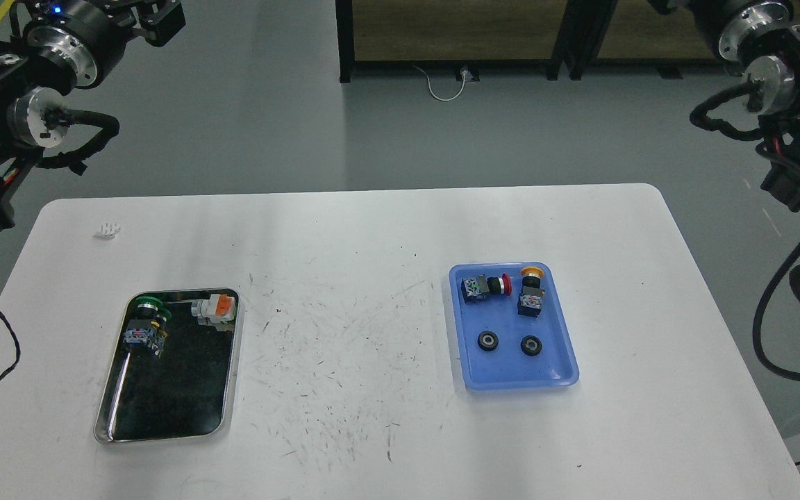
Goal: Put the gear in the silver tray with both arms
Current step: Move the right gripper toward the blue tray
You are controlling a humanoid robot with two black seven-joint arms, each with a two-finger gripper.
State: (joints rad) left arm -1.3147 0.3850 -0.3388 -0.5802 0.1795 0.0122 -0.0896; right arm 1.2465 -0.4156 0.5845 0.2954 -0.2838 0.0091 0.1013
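Two small black round gears (488, 341) (530, 345) lie side by side in a blue plastic tray (511, 371) on the right of the white table. The silver tray (171, 399) sits at the left; a green-capped switch (146, 326) and a white and orange part (216, 308) lie at its far end. My left arm is raised at the top left, well above and behind the table. Its dark far end (161, 21) runs off the top of the picture, with the fingers out of view. My right arm (764, 42) is raised at the top right, its gripper out of view.
Two push-button switches, one red-capped (485, 286) and one yellow-capped (530, 292), lie at the far end of the blue tray. A small white piece (107, 230) rests near the table's far left corner. A dark shelf frame (455, 35) stands on the floor beyond.
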